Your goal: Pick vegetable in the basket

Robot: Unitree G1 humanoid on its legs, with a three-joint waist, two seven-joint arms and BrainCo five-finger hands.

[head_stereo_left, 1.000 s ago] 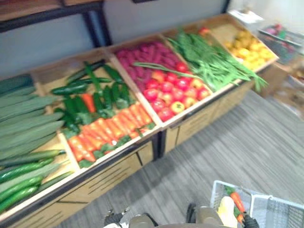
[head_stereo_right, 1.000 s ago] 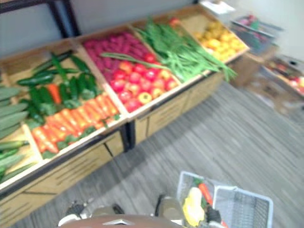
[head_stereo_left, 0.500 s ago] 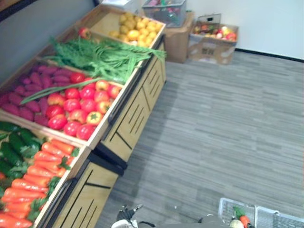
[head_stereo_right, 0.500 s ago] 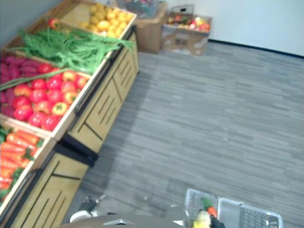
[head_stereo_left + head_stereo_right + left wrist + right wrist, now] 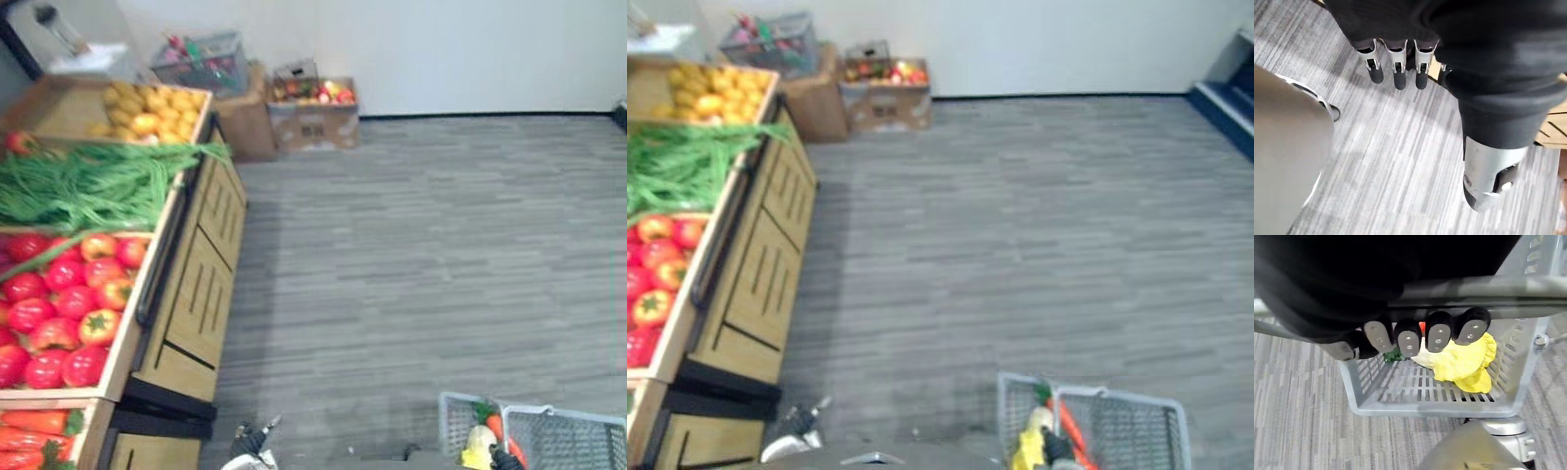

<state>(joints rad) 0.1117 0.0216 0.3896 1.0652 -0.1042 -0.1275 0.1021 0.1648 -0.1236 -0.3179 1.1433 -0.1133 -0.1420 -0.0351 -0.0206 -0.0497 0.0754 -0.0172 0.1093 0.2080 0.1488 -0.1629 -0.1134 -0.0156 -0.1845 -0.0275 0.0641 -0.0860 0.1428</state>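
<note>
1. Head cameras look steeply down from above: grey floor [image 5: 441,255] ahead, wooden stand [image 5: 196,294] on the left, basket [image 5: 1132,431] at the lower edge.
2. Both eyes share that scene, slightly offset sideways.
3. Left wrist camera, very close, looks along the left hand [image 5: 1399,68] to the floor.
4. Right wrist camera hugs the right hand [image 5: 1439,338], facing into the basket.

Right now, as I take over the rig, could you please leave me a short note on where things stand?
Left hand: open, empty, over the floor.
Right hand: shut on the handle of the basket.
Basket: holds a yellow vegetable and a carrot.
Done: vegetables are in the basket.
Left: any further picking; the stand is on the robot's left, apart from both hands.
</note>
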